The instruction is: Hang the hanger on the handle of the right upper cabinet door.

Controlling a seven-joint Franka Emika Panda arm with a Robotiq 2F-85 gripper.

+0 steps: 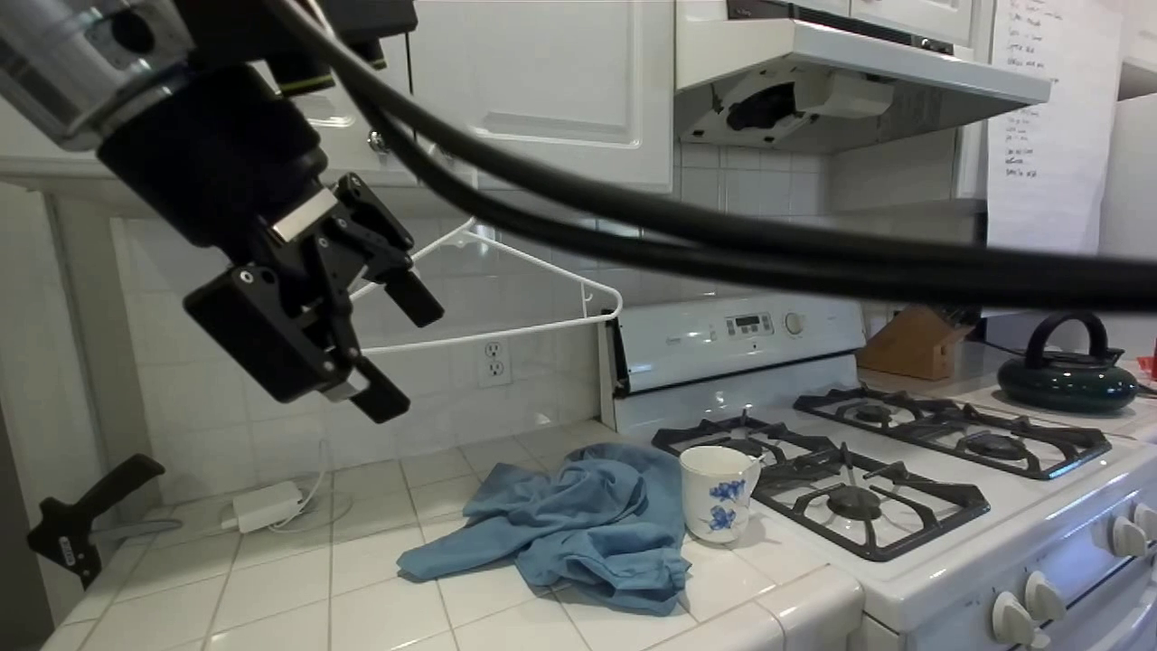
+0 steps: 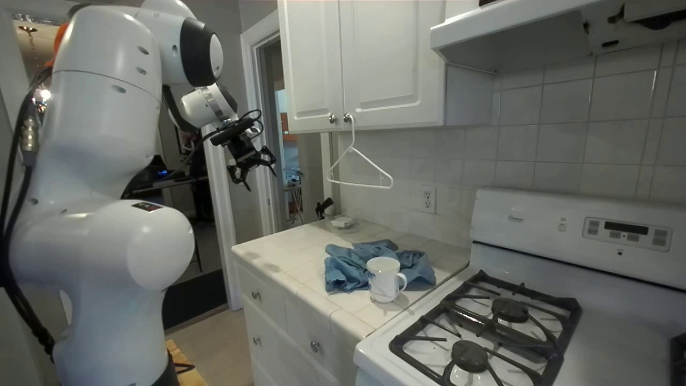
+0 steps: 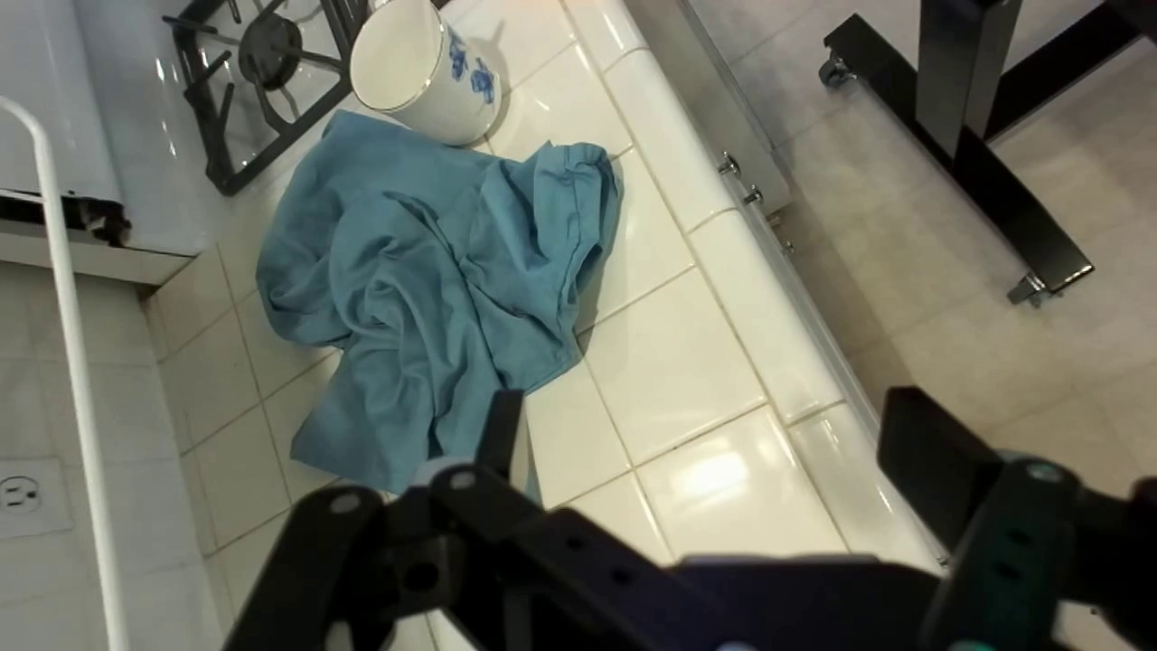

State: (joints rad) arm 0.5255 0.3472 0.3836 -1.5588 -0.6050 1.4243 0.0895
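Note:
The white hanger (image 2: 359, 185) hangs by its hook from the round metal handle (image 2: 347, 117) of the right upper cabinet door (image 2: 394, 53). Its body hangs below the cabinet, in front of the tiled wall. In an exterior view the hanger (image 1: 542, 326) is partly covered by my gripper and the arm's cable. In the wrist view one white bar of the hanger (image 3: 76, 362) shows at the left edge. My gripper (image 2: 260, 172) is open and empty, apart from the hanger and to its left in that exterior view. Its spread fingers also show in an exterior view (image 1: 399, 348) and the wrist view (image 3: 710, 434).
A crumpled blue cloth (image 2: 351, 268) and a white mug (image 2: 383, 279) lie on the tiled counter (image 2: 284, 252) below. The stove (image 2: 509, 327) is beside the counter, with a range hood (image 1: 868, 63) above. A black clamp (image 1: 81, 520) and white adapter (image 1: 267, 506) are at the counter's far end.

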